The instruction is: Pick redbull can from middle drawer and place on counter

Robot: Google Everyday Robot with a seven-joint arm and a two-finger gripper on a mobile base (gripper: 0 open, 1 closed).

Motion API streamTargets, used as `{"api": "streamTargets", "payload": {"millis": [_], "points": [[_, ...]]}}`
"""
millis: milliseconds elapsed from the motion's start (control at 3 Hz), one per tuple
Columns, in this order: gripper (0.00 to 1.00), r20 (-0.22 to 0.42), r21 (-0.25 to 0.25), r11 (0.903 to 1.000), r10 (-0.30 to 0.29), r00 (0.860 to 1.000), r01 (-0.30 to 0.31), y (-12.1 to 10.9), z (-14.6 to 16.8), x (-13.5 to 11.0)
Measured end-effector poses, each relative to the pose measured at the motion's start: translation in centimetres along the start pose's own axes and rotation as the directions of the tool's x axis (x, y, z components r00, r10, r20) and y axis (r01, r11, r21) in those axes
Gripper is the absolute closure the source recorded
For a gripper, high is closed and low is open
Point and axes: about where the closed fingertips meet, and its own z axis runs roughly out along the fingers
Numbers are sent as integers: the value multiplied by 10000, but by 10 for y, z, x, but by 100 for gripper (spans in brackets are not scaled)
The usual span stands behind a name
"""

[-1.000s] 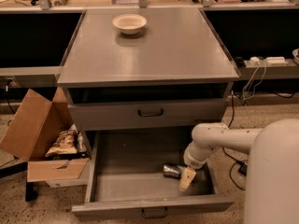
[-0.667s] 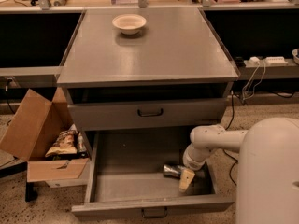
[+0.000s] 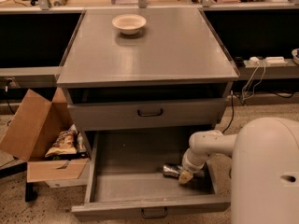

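Note:
The middle drawer [image 3: 121, 185] is pulled wide open at the bottom of the grey cabinet. The redbull can [image 3: 171, 170] lies on its side on the drawer floor, toward the right. My gripper [image 3: 185, 176] reaches down into the drawer from the right and sits right at the can's right end, touching or overlapping it. The white arm [image 3: 210, 143] comes in from the large white body at the lower right. The counter [image 3: 154, 50] is the flat grey top of the cabinet above.
A cream bowl [image 3: 129, 23] stands at the back of the counter. The upper drawer front [image 3: 149, 113] with a black handle is closed. An open cardboard box [image 3: 37, 134] with snack bags stands left of the cabinet. Cables and a power strip [image 3: 266, 59] lie at the right.
My white body has shifted left and fills more of the lower right. The gripper stays at the can's right end, but has moved lower and is closing.

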Motion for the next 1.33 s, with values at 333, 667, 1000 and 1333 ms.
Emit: {"api": "streamTargets", "payload": {"millis": [333,667,1000,1333], "points": [[65,1099,174,9998,-94,9939,75,-1,-6,-5],[88,2561,372,9982,-547,9651,467,11,-44,-17],[100,4016,942,9874,-1545,9027,1270,28,-110,-34],[100,4610,1498,9606,-2775,8429,2343,35,-164,-43]]}}
